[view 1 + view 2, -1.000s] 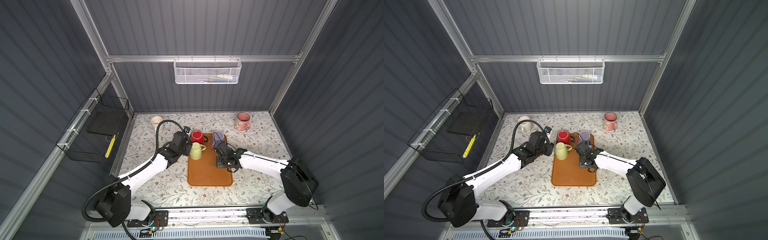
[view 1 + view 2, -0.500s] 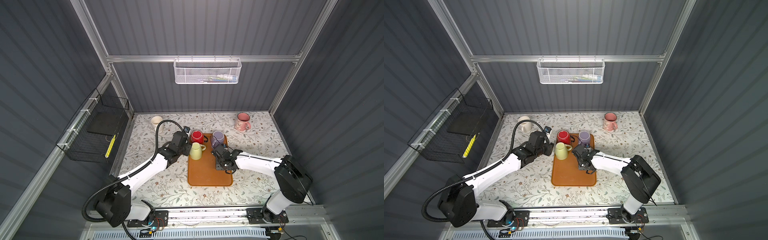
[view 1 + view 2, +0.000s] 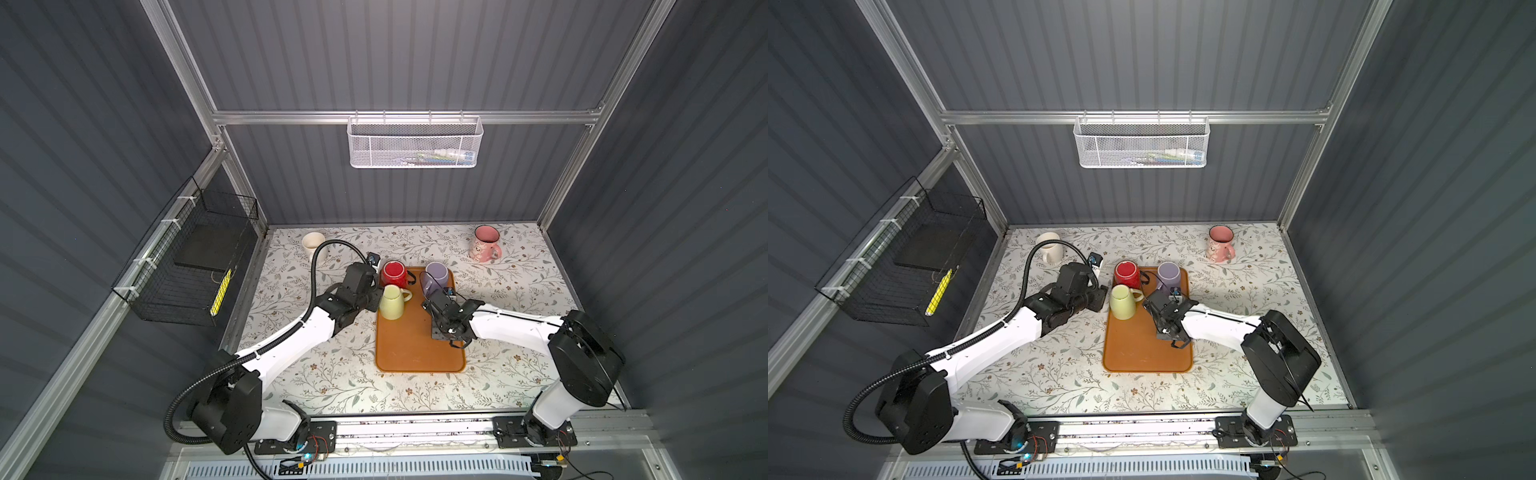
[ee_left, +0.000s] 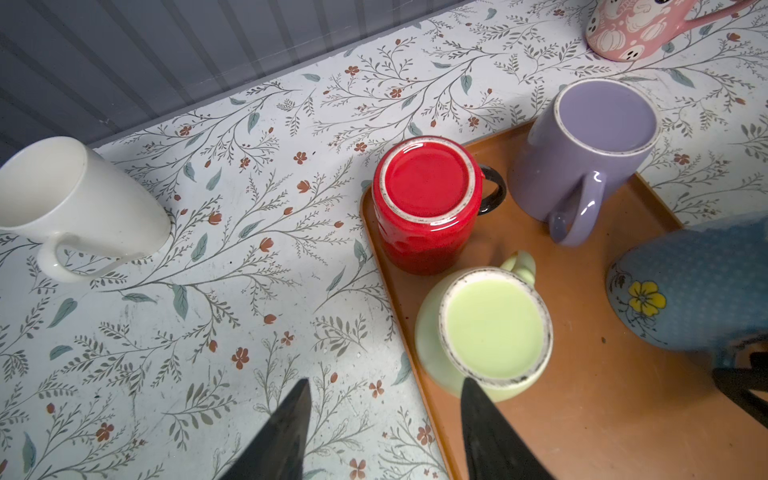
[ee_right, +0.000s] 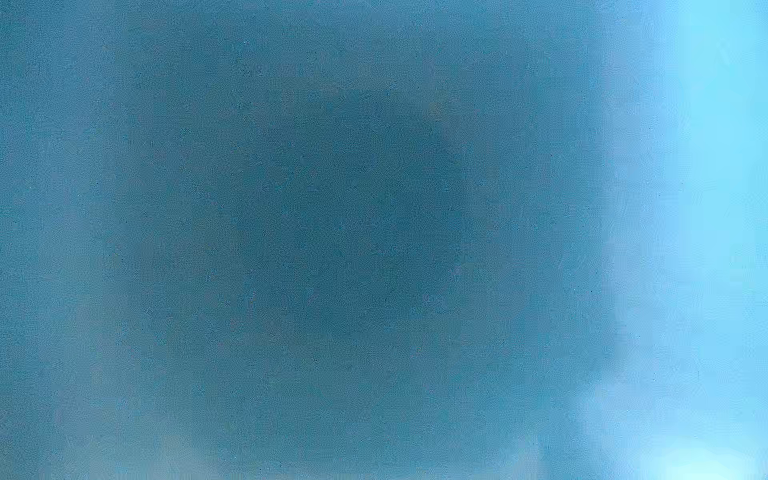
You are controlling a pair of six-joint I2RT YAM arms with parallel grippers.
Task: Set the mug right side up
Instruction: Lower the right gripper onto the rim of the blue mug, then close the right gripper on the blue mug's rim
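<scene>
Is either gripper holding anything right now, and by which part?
Left gripper: open, nothing held. Right gripper is at the blue floral mug, but whether it grips it, or where, cannot be told.

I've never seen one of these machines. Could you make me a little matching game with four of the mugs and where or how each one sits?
Things:
1. red mug
2. white mug
3. pink mug
4. pale green mug

Descriptions:
A. upright, off the tray, back right of the table
B. upside down on the tray, black handle
C. upside down on the tray, beside the left hand
D. upright, off the tray, back left of the table

Pairs: 1-B, 2-D, 3-A, 4-C
</scene>
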